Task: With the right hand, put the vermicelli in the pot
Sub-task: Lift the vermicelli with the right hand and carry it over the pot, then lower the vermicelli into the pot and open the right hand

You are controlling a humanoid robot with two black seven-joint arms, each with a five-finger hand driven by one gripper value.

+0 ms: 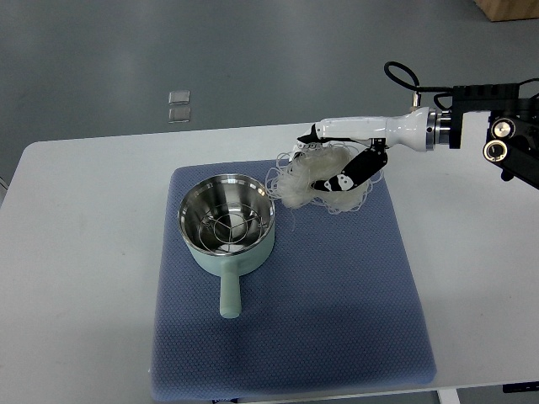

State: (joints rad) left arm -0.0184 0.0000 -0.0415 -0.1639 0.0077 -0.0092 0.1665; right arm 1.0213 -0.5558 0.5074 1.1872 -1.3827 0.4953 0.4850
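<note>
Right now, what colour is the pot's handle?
Pale mint green, like the pot body; the handle shows clearly in the top view.

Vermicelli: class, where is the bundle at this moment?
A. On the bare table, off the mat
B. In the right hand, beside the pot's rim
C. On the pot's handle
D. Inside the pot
B: the vermicelli sits within the right hand, over the blue mat just right of the pot, which holds only its metal rack.

Blue mat [337,337] on white table [76,252], grey floor [126,50] — two small tiles [178,107]
</note>
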